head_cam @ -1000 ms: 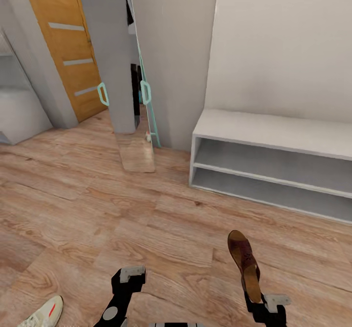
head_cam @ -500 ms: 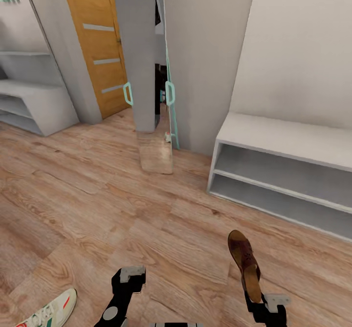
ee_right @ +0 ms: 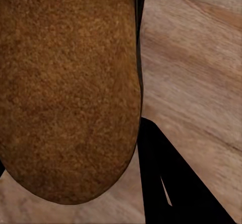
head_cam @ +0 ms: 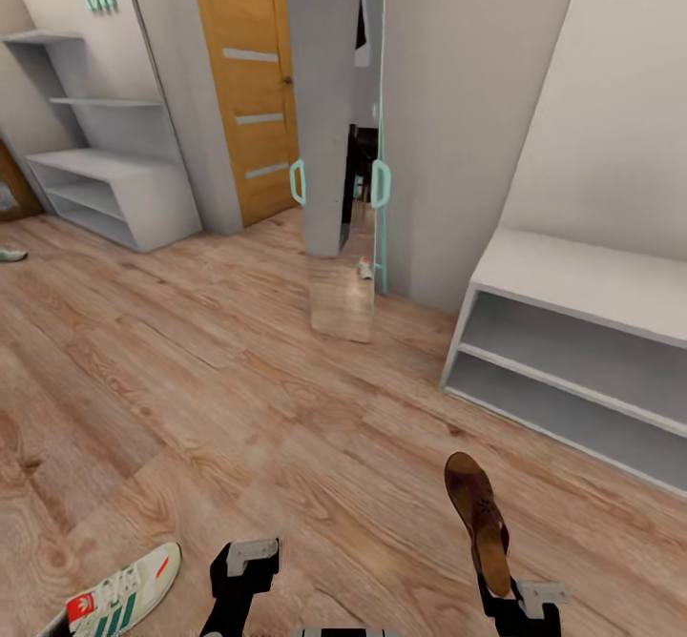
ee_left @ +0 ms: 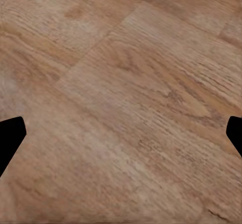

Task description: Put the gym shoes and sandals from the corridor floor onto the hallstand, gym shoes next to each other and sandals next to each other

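Your right gripper point(head_cam: 498, 591) is clamped on the heel end of 1 dark brown sandal point(head_cam: 478, 519), which stands up out of the fingers with its toe pointing forward and away from you, clear of the corridor floor point(head_cam: 239, 399). In the right wrist view the sandal's tan sole point(ee_right: 68, 90) lies right against the camera, with a black finger point(ee_right: 169, 183) just beside its rounded end and planks beyond.

Your left gripper point(head_cam: 246, 561) carries nothing. In the left wrist view its 2 black fingertips point(ee_left: 9, 139) sit at opposite edges of the picture, spread wide, with bare wood grain between them.

1 gym shoe point(head_cam: 119, 594) lies on the floor just outboard of the left fingers, white with green stripes and a red patch, sole down. A 2nd shoe point(head_cam: 11, 255) shows as a small pale shape at the far left edge of the head view, well apart from both grippers; it is too small to say which kind.

The hallstand point(head_cam: 105, 174) stands far ahead of the left fingers against the wall, pale grey, with a low bench top over open slots and 2 floating shelves above it. Nothing shows on its bench top. Ahead of the right fingers and off to their outer side is a longer low white bench point(head_cam: 582, 351) with 2 open slots. Between the 2 units are an orange door point(head_cam: 246, 74) and a mirrored panel with teal handles point(head_cam: 380, 184).
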Controlling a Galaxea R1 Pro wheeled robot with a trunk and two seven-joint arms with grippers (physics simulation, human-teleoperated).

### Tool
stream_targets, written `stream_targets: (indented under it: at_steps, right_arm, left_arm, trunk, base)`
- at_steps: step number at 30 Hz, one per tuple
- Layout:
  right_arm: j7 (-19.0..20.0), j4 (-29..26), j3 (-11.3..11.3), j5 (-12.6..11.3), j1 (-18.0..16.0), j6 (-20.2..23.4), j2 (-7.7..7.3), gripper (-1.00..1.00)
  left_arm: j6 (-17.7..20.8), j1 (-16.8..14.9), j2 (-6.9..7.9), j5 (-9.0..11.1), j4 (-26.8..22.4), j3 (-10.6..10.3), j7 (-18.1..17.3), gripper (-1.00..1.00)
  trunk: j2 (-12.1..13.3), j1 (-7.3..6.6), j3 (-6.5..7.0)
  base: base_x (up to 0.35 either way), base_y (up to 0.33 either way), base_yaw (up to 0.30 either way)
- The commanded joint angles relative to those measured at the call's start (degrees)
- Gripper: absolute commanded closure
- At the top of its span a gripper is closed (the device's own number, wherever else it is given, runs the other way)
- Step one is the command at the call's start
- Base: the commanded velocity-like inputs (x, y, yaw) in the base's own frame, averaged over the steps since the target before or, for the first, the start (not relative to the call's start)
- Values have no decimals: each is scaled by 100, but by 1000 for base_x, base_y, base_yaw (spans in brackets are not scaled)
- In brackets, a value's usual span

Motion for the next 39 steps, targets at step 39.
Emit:
stream_targets:
  at_steps: [39]
  right_arm:
    - [62,33,1,-72,-1,-67,0,100]
  left_arm:
    - [-33,-5,3,61,15,-85,803,-100]
  trunk:
    - [-2,-1,-4]
  base:
    - [271,-23,211]
